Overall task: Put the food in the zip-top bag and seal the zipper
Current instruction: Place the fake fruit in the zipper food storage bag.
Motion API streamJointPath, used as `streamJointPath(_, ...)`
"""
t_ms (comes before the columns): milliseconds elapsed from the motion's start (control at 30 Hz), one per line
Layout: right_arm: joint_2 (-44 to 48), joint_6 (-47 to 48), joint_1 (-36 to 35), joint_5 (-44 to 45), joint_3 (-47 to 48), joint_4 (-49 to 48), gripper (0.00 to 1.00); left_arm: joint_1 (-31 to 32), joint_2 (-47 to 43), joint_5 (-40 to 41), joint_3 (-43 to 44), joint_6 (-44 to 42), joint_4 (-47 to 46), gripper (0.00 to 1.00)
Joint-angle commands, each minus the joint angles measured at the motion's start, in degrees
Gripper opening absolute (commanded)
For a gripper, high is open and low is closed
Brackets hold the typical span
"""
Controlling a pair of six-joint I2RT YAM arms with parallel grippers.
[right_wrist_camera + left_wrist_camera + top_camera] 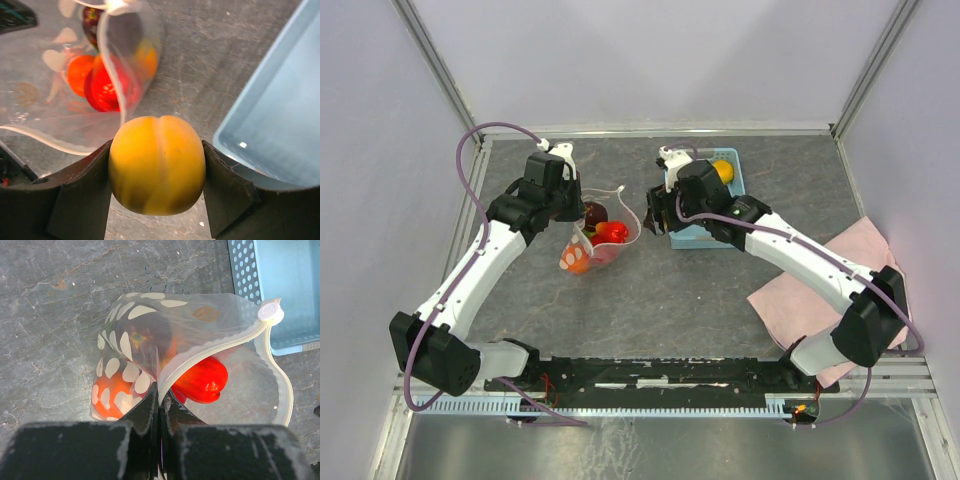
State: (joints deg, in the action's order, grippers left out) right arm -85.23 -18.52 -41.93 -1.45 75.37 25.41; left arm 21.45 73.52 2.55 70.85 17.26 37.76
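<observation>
Clear dotted plastic: from above, your zip-top bag [600, 248] stands open beside the basket [692, 238]. Left wrist shows the left claw [160, 392] pinched shut on the zipper [215, 350], holding the mouth up. Right wrist shows the right claw [157, 166] gripping a yellow fruit [157, 159] beside that mouth, so you're mid-loading; next, carry it over and let go

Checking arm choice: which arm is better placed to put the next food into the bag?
Right. The right end effector holds a yellow fruit beside the zip-top bag's open mouth; the left end effector is shut on the zipper, propping it open.
</observation>
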Motion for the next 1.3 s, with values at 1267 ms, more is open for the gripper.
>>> streamJointPath(1267,-16.2,-8.73,-10.43,-8.06,1.74,-34.3,0.89,-0.36,-1.53,-3.2,-0.36,-1.96,-2.73,0.03)
